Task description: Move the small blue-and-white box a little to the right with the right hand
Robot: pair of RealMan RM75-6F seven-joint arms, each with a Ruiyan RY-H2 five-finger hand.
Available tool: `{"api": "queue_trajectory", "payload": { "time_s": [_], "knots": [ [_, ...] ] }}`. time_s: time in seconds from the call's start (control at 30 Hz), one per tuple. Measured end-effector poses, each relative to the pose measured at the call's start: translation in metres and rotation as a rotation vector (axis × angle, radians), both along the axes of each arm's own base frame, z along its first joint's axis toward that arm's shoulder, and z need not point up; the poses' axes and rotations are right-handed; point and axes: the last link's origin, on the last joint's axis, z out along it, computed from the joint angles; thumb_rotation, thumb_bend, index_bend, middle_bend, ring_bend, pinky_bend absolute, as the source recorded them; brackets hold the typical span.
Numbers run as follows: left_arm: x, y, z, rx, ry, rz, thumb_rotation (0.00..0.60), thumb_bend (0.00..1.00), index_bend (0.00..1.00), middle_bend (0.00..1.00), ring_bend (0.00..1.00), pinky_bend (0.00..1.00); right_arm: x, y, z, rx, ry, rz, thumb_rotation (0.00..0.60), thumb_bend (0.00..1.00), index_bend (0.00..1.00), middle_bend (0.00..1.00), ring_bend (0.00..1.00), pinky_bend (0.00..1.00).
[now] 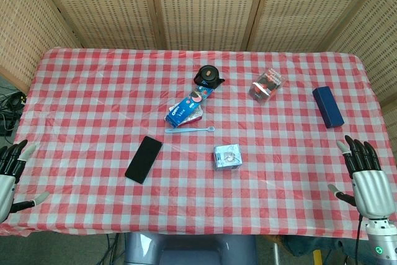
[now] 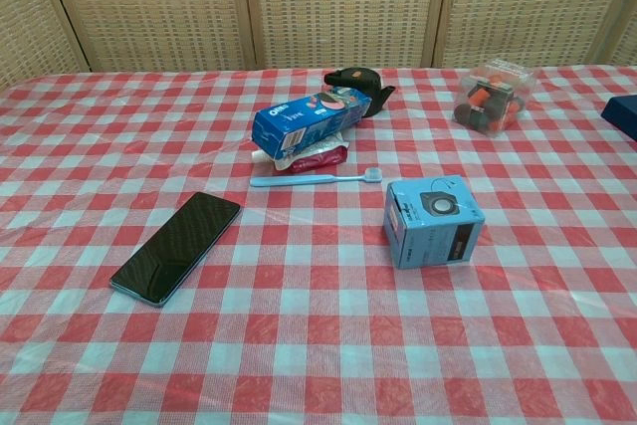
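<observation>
The small blue-and-white box (image 1: 227, 156) (image 2: 433, 220) stands on the red-checked tablecloth, a little right of the table's middle and toward the front. My right hand (image 1: 365, 175) hovers at the front right corner, fingers spread and holding nothing, well to the right of the box. My left hand (image 1: 11, 172) shows at the front left edge, fingers apart and empty. Neither hand appears in the chest view.
A black phone (image 1: 144, 159) (image 2: 177, 245) lies left of the box. Behind it are a blue toothbrush (image 1: 190, 130), an Oreo box (image 1: 188, 106) (image 2: 311, 120), a black round object (image 1: 208, 76), a clear packet (image 1: 266, 84) (image 2: 494, 95) and a dark blue box (image 1: 327, 106).
</observation>
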Motion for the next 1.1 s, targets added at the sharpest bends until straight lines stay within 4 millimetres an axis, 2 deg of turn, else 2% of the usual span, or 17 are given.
{"api": "queue_trajectory", "payload": {
  "time_s": [0.3,0.5,0.6,0.73,0.83,0.9,1.03,1.1],
  "knots": [
    [-0.002,0.004,0.0,0.006,0.005,0.011,0.6,0.0,0.0,0.0,0.0,0.0,0.003,-0.008,-0.008,0.041,0.026,0.006,0.6,0.0,0.0,0.0,0.0,0.0],
    [-0.004,0.011,-0.001,0.012,0.004,0.025,0.6,0.0,0.0,0.0,0.0,0.0,0.026,-0.03,-0.021,0.17,0.053,0.063,0.6,0.0,0.0,0.0,0.0,0.0],
    [-0.005,0.015,-0.003,0.008,0.007,0.039,0.6,0.0,0.0,0.0,0.0,0.0,0.045,-0.047,-0.029,0.258,0.057,0.104,0.6,0.0,0.0,0.0,0.0,0.0],
    [-0.011,0.024,-0.005,0.003,0.016,0.075,0.6,0.0,0.0,0.0,0.0,0.0,0.08,-0.074,-0.052,0.409,0.08,0.17,0.6,0.0,0.01,0.0,0.0,0.0],
    [-0.013,0.031,-0.007,0.001,0.024,0.096,0.6,0.0,0.0,0.0,0.0,0.0,0.108,-0.093,-0.071,0.506,0.112,0.209,0.6,0.0,0.05,0.02,0.0,0.0],
    [-0.015,0.035,-0.009,-0.001,0.029,0.109,0.6,0.0,0.0,0.0,0.0,0.0,0.126,-0.105,-0.082,0.542,0.127,0.231,0.6,0.0,0.09,0.05,0.0,0.0],
    [-0.018,0.041,-0.01,-0.006,0.035,0.128,0.6,0.0,0.0,0.0,0.0,0.0,0.162,-0.127,-0.111,0.598,0.13,0.26,0.6,0.0,0.1,0.09,0.02,0.01],
    [-0.02,0.043,-0.011,-0.007,0.035,0.137,0.6,0.0,0.0,0.0,0.0,0.0,0.172,-0.134,-0.122,0.61,0.139,0.263,0.6,0.0,0.12,0.14,0.07,0.07]
  ]
}}
